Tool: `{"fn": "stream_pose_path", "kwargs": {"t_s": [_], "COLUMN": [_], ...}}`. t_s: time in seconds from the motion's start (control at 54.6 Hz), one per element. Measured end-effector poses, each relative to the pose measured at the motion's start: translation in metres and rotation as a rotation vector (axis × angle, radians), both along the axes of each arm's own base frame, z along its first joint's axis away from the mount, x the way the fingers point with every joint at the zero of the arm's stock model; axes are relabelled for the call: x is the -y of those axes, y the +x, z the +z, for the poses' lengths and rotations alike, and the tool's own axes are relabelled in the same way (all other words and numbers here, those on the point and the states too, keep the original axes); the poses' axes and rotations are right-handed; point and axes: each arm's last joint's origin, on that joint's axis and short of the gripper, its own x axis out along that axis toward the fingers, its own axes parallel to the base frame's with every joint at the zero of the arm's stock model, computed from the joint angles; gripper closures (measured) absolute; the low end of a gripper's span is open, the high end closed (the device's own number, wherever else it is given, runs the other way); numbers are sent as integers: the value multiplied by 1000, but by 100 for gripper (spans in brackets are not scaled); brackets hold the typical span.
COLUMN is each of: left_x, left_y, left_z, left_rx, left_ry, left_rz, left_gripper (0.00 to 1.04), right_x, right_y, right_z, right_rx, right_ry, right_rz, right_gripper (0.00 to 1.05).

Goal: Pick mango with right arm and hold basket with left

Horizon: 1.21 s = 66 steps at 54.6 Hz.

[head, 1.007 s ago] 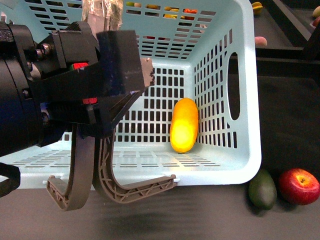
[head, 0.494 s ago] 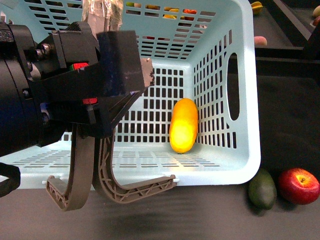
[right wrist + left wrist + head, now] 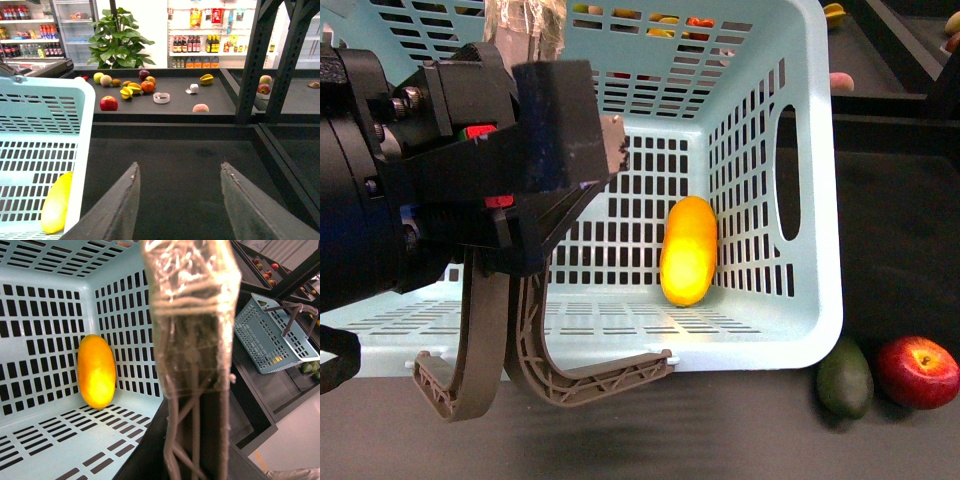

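The right end effector [image 3: 179, 165] is released: its two dark fingers stand apart with nothing between them, above bare dark tabletop [image 3: 180, 142] just outside the basket [image 3: 812, 342]. The left end effector [image 3: 560, 110] looks clenched on the basket's two grey-brown swing handles [image 3: 485, 340], which rise from the near rim and vanish under its black body. The contact itself is hidden, though the left wrist view shows handle lattice right against a tape-wrapped finger [image 3: 190, 315].

The mango [image 3: 688, 250] lies inside the basket on the slotted floor, its long axis running away from the robot and one flank against the right-hand wall, close to the near corner.

It looks smooth and waxy, so probably slippery. It is likely firm but easily bruised, and fairly heavy for its size. The best hold, I judge, is across the narrow middle, with the fingers straddling the short axis from above. The wall side leaves little room for a finger, so a nudge toward the open floor may be needed first.

The basket seems light, stiff plastic. Hung by its swing handles, it could tip or sway if pressed.

A dark green avocado [image 3: 845, 378] and a red apple [image 3: 918, 372] sit on the tabletop just beside the basket's near right corner.
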Motion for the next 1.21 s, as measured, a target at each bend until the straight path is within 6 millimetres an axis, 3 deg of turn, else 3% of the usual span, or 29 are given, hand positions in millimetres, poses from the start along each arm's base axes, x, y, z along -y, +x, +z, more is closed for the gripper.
{"fn": "stream_pose_path", "kwargs": {"t_s": [0.165, 0.275, 0.513, 0.678, 0.861, 1.209], "left_x": [1, 3, -7, -42, -75, -90], "left_y": [2, 18, 91, 152, 182, 197], "left_z": [-1, -5, -2, -12, -25, -44], "left_rx": [28, 88, -36, -170, -215, -334], "left_ry": [-3, 34, -131, -346, -500, -676], "left_rz": [-46, -41, 279, 724, 1022, 1162], "left_gripper": [97, 97, 97, 97, 97, 97], "right_x": [0, 0, 0, 0, 0, 0], "right_y": [0, 0, 0, 0, 0, 0], "right_z": [0, 0, 0, 0, 0, 0], "right_rx": [0, 0, 0, 0, 0, 0], "right_ry": [0, 0, 0, 0, 0, 0], "right_rz": [0, 0, 0, 0, 0, 0], "right_gripper": [23, 6, 8, 8, 8, 8]}}
